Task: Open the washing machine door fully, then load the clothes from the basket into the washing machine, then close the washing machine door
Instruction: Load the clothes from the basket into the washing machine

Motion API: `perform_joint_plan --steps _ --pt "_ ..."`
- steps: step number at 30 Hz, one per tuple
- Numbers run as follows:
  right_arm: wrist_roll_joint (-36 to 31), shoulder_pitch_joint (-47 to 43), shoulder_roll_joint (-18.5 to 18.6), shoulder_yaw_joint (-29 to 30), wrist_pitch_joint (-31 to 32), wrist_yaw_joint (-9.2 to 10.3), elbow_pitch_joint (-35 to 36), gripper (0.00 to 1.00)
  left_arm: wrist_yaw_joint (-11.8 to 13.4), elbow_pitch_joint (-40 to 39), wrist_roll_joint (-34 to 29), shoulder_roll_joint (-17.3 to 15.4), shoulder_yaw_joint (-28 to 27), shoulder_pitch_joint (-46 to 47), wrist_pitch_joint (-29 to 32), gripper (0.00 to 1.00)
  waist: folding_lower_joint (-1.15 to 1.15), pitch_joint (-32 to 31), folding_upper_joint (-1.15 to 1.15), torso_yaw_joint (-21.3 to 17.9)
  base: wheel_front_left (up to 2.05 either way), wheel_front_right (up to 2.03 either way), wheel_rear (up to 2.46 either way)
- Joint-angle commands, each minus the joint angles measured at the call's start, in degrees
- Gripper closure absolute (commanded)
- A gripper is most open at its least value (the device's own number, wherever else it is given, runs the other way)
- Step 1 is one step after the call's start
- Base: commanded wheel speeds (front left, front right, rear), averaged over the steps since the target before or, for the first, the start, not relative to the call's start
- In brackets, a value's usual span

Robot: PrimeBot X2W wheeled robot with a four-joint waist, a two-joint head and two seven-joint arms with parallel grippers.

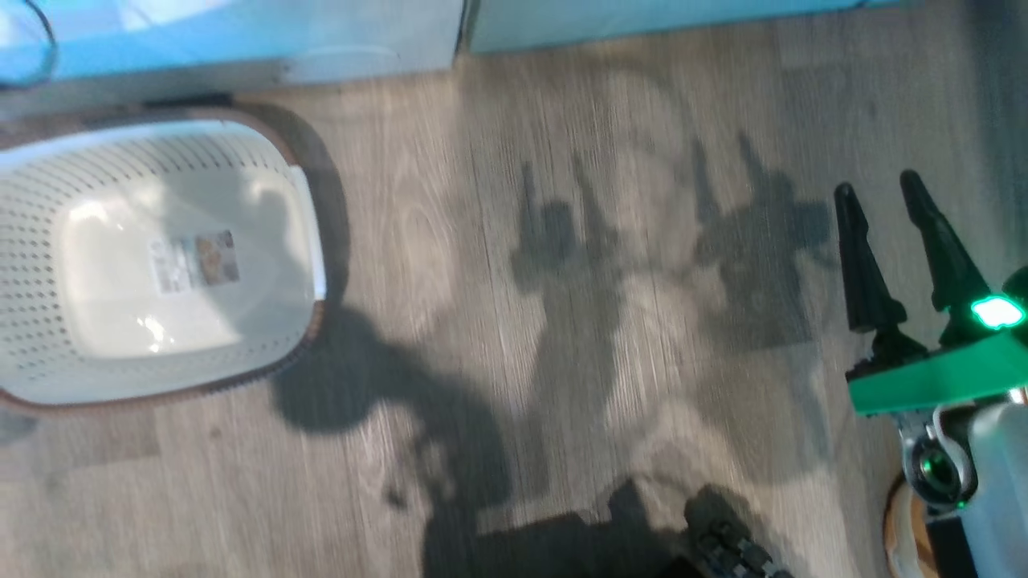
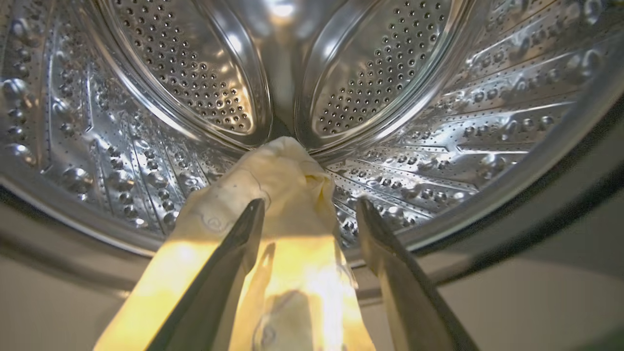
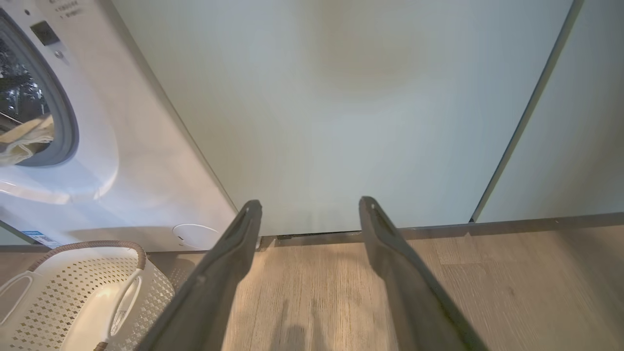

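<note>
A cream-yellow garment [image 2: 282,165] hangs over the lip of the washing machine's steel drum [image 2: 195,73], its far end inside. My left gripper [image 2: 309,201] is open at the drum mouth, its left finger over the cloth and its right finger beside it. The white washing machine [image 3: 136,146] stands at the left of the right wrist view, with pale clothes [image 3: 24,139] in its uncovered opening. The washing machine door is out of view. The basket [image 1: 32,241] sits on the floor at the left, its bare bottom bearing a label sticker; it is the basket [image 3: 73,292] below the machine. My right gripper [image 1: 877,183] hangs open over the floor, also seen from its wrist [image 3: 310,202].
Pale green cabinet panels [image 3: 341,97] stand right of the machine down to the wooden floor [image 1: 562,321]. Shadows of both arms fall across the floorboards. A dark part of my base [image 1: 727,542] shows at the bottom edge.
</note>
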State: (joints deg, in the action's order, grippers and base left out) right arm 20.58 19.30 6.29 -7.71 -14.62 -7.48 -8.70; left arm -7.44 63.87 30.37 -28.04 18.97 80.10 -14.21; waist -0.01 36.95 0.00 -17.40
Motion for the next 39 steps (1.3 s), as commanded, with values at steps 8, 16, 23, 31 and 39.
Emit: perform_joint_plan --steps 8,16,23,31,39 --pt "-0.3 -5.6 1.6 0.6 -0.4 -0.01 0.9 0.00 0.8 -10.9 2.2 -2.3 -4.0 -14.3 -0.8 0.00 0.01 -8.3 0.00 2.1 0.00 0.00 0.00" --pt "-0.4 -8.6 1.9 1.7 -0.4 -0.01 0.7 0.00 4.3 -24.6 2.2 0.3 -10.7 -32.9 -0.8 0.00 0.01 -12.9 0.00 4.0 0.00 0.00 0.00" --pt "-0.4 -9.3 2.5 1.8 -0.4 -0.01 0.9 0.00 5.2 -29.4 3.0 0.5 -11.5 -39.6 1.7 0.00 0.01 -14.3 0.00 5.6 0.00 0.00 0.00" --pt "-0.3 -9.5 2.4 1.4 -0.4 -0.01 0.8 0.00 6.5 -33.0 4.3 -1.3 -12.5 -42.7 4.5 0.00 0.01 -15.3 0.00 5.0 0.00 0.00 0.00" --pt "-0.2 -11.8 1.9 2.2 -0.4 -0.01 0.3 0.00 8.1 -35.3 5.6 0.1 -13.9 -50.6 2.0 0.00 0.01 -18.9 0.00 5.0 0.00 0.00 0.00"
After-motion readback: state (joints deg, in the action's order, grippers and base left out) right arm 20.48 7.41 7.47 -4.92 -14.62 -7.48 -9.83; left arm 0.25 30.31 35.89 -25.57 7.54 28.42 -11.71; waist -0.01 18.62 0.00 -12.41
